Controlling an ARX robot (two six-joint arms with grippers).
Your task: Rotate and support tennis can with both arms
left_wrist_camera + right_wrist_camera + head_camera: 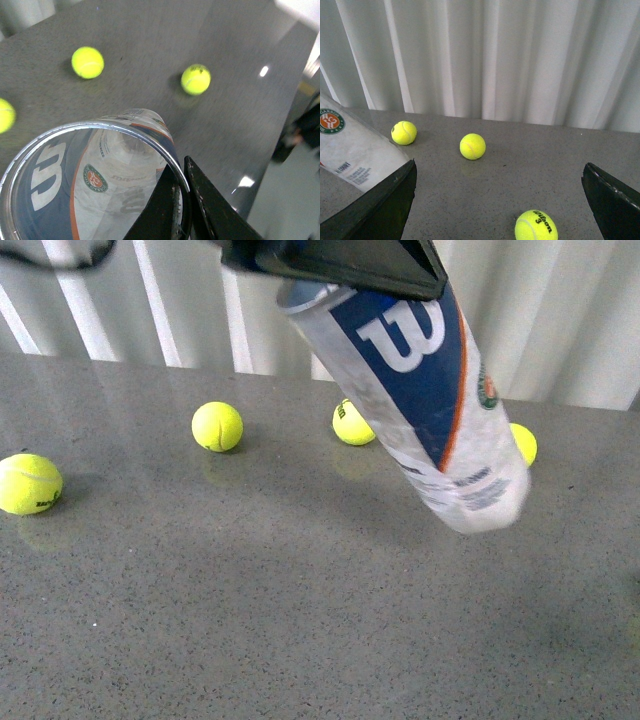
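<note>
It looks like a plain test room: a grey speckled counter (300, 640) backed by a white pleated curtain (495, 55), with scattered tennis balls (217, 426).

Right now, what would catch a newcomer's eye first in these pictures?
The clear plastic tennis can with a navy-and-white label stands out, tilted over the grey speckled table, its open rim pinched by the left gripper at the top. Five yellow-green tennis balls lie scattered across the table, and the right gripper is open near the can.
</note>
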